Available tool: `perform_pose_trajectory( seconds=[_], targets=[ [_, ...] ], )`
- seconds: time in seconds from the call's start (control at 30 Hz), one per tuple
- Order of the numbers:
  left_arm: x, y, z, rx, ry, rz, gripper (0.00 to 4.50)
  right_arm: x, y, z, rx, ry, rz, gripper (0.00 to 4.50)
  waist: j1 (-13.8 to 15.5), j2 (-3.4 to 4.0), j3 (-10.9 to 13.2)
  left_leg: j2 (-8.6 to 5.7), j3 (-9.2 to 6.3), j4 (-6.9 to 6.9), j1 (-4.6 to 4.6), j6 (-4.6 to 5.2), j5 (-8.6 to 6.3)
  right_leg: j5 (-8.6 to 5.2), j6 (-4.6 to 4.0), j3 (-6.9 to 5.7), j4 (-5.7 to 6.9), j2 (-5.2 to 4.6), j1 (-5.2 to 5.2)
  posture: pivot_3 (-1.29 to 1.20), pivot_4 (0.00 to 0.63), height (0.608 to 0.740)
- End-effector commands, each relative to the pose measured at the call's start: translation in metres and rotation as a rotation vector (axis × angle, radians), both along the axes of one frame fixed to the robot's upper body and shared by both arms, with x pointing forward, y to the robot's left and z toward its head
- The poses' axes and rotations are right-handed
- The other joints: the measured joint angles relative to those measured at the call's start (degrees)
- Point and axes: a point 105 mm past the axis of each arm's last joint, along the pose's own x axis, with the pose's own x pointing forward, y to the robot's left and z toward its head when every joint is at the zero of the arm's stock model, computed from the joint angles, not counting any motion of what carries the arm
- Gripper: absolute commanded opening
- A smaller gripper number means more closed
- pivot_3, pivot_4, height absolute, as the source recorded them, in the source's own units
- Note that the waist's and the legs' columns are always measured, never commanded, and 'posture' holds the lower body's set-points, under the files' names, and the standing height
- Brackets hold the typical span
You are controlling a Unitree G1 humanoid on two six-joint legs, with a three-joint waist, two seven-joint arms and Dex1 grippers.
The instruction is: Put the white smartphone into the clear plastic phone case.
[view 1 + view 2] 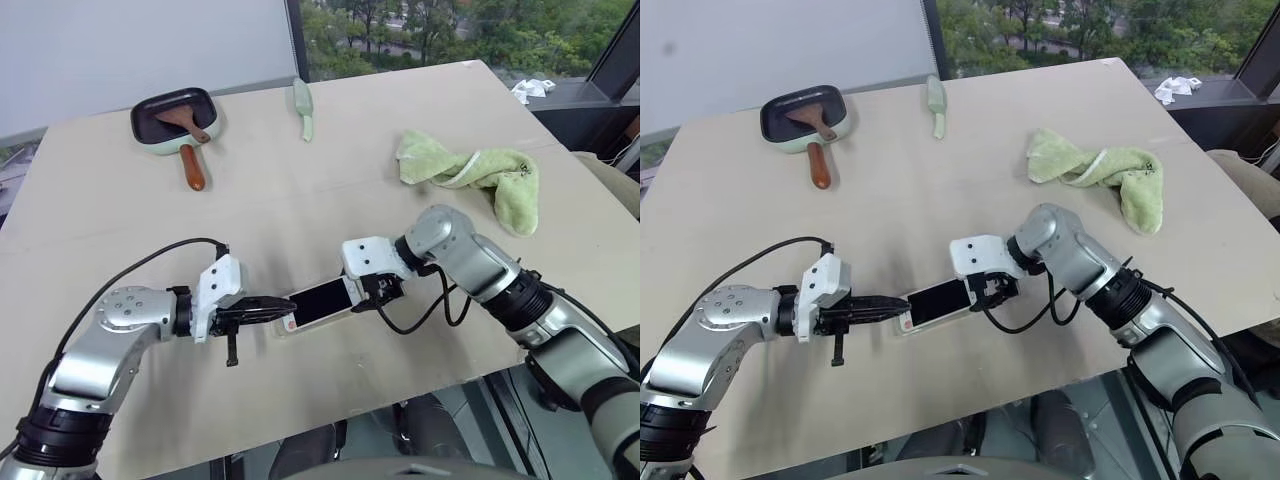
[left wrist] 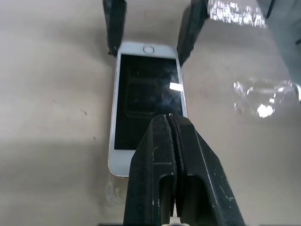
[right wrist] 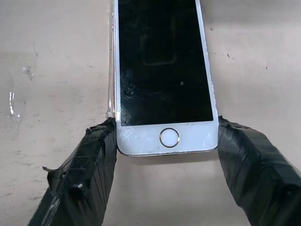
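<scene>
Left eye view is showing the white smartphone lying near the front edge of a pale, matte beige surface, screen up, a slim rounded-cornered slab with a glossy black face and white ends. The right pincer is gripping the phone's home-button end, its two black, tape-wrapped fingers pressing the opposite long edges. The left pincer is sitting with its smooth black fingers pressed together, their tips resting over the phone's other end. A thin, glassy rim of the clear plastic phone case is showing along one long edge of the phone, so the phone is lying at least partly in it; how fully it is seated I cannot tell. Beyond the phone, far back on the surface, a dark pan with a brown wooden handle and a pale green utensil are lying. Behind the right arm, a crumpled green terry towel is resting. Past the surface, a window is showing trees.
</scene>
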Motion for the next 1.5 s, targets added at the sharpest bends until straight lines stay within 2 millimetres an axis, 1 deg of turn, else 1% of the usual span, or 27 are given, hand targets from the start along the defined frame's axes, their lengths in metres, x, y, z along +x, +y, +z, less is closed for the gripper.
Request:
perform_pose_trajectory(
  seconds=[0.03,0.4,0.53,0.6,0.63,0.83,0.97,1.2,1.33,1.5],
  targets=[
    [-0.004,-0.002,-0.005,0.031,-0.011,-0.028,0.03,-0.001,0.004,0.004,-0.013,-0.040,0.040,2.86,0.0,0.00,0.0,0.00,0.01,0.00,0.01,0.00,0.00,0.00,0.00,0.01,0.00,0.00,0.00,0.00,0.150,0.740],
    [-0.004,-0.005,-0.021,0.081,-0.005,-0.018,0.03,-0.001,0.001,-0.002,-0.043,-0.062,0.067,2.86,0.0,-0.01,0.0,0.00,0.01,0.01,0.02,0.00,0.00,0.00,0.00,0.00,0.03,0.00,0.01,0.00,0.150,0.740],
    [0.002,-0.005,-0.021,0.082,-0.036,0.024,0.03,-0.003,0.000,-0.004,-0.049,-0.057,0.074,2.86,0.0,-0.01,0.0,0.00,0.01,0.03,0.05,0.00,0.00,0.00,0.00,0.01,0.07,0.00,0.02,0.00,0.150,0.740],
    [0.006,-0.007,-0.016,0.043,-0.054,0.055,0.03,-0.004,0.000,-0.005,-0.054,-0.048,0.076,2.86,0.1,-0.02,0.0,0.00,0.01,0.04,0.06,0.00,0.00,0.00,0.00,0.01,0.08,0.00,0.03,0.00,0.150,0.740],
    [0.007,-0.008,-0.014,0.026,-0.058,0.064,0.03,-0.005,-0.001,-0.006,-0.057,-0.044,0.078,2.86,0.1,-0.02,0.0,0.00,0.01,0.04,0.06,0.00,0.00,0.00,0.00,0.01,0.08,0.00,0.03,0.00,0.150,0.740],
    [0.005,-0.005,-0.018,0.037,-0.059,0.097,0.03,-0.007,-0.001,-0.008,-0.067,-0.033,0.084,2.86,0.1,-0.02,0.0,-0.01,0.01,0.04,0.06,0.00,0.00,0.00,0.00,0.01,0.08,-0.01,0.03,0.00,0.150,0.740],
    [0.003,-0.002,-0.029,0.084,-0.044,0.117,0.03,-0.009,-0.001,-0.009,-0.070,-0.027,0.090,2.86,0.1,-0.03,-0.1,-0.01,0.01,0.04,0.10,0.00,0.00,0.00,0.00,0.01,0.08,-0.01,0.05,0.00,0.150,0.740],
    [0.002,-0.002,-0.046,0.094,0.016,0.189,0.03,-0.009,-0.002,-0.010,-0.075,-0.024,0.085,2.86,0.2,-0.01,-0.1,-0.01,0.01,0.04,0.19,0.00,0.00,0.00,0.00,0.01,0.09,-0.02,0.08,0.00,0.150,0.740],
    [0.008,0.002,-0.053,0.106,0.032,0.258,0.03,-0.011,-0.004,-0.011,-0.083,-0.016,0.086,2.86,0.5,0.07,-0.3,-0.02,0.01,0.04,0.21,0.00,0.00,0.00,0.00,0.01,0.09,-0.02,0.10,0.00,0.150,0.740],
    [0.003,-0.003,-0.064,0.106,0.069,0.269,0.03,-0.013,-0.006,-0.012,-0.091,-0.001,0.089,2.86,1.2,0.16,-0.6,-0.03,0.01,0.04,0.22,0.00,0.00,0.00,0.00,0.01,0.09,-0.02,0.11,0.00,0.150,0.740]
  ],
)
